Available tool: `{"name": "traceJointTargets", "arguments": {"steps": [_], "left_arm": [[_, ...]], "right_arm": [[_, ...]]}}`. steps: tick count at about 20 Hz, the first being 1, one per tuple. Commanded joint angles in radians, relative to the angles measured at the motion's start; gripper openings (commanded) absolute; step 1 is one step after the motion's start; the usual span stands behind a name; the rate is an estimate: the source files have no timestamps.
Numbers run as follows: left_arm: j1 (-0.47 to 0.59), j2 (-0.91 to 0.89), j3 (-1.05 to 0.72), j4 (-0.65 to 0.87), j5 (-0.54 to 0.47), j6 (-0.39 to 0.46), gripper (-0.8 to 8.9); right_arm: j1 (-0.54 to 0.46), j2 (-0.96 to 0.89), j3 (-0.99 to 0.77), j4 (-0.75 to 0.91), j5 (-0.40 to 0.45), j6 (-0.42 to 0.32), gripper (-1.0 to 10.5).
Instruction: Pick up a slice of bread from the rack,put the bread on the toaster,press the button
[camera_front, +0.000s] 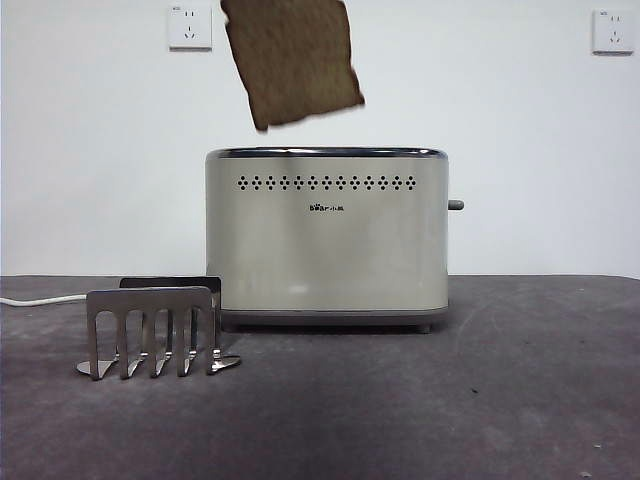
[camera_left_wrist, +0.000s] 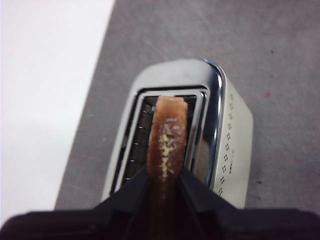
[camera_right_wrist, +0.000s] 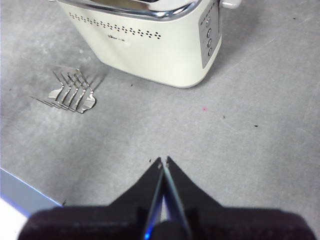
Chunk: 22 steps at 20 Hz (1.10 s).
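Note:
The slice of bread (camera_front: 294, 58) hangs tilted in the air above the left half of the cream toaster (camera_front: 326, 240), clear of its chrome rim. In the left wrist view my left gripper (camera_left_wrist: 166, 181) is shut on the slice of bread (camera_left_wrist: 167, 142), seen edge-on, right over a toaster slot (camera_left_wrist: 145, 140). The steel rack (camera_front: 152, 332) stands empty at the front left of the toaster. The button (camera_front: 456, 205) sticks out of the toaster's right side wall. My right gripper (camera_right_wrist: 163, 161) is shut and empty above the table, apart from the toaster (camera_right_wrist: 150, 40) and the rack (camera_right_wrist: 70, 92).
A white cable (camera_front: 40, 300) runs off to the left behind the rack. Two white wall sockets (camera_front: 190, 27) sit high on the wall. The dark table (camera_front: 500, 400) spreads in front and to the right of the toaster.

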Motion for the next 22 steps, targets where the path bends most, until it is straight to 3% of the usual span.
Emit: {"name": "traceJointTargets", "arguments": {"steps": [1,22], "left_arm": [[-0.004,0.033,-0.005,0.019,0.001,0.023,-0.10],[-0.015,0.192,-0.005,0.072,0.000,0.023,-0.10]], "right_arm": [[0.003,0.000,0.003,0.001,-0.002,-0.009,-0.1],[0.003,0.020,0.003,0.001,-0.002,-0.009,-0.1]]}}
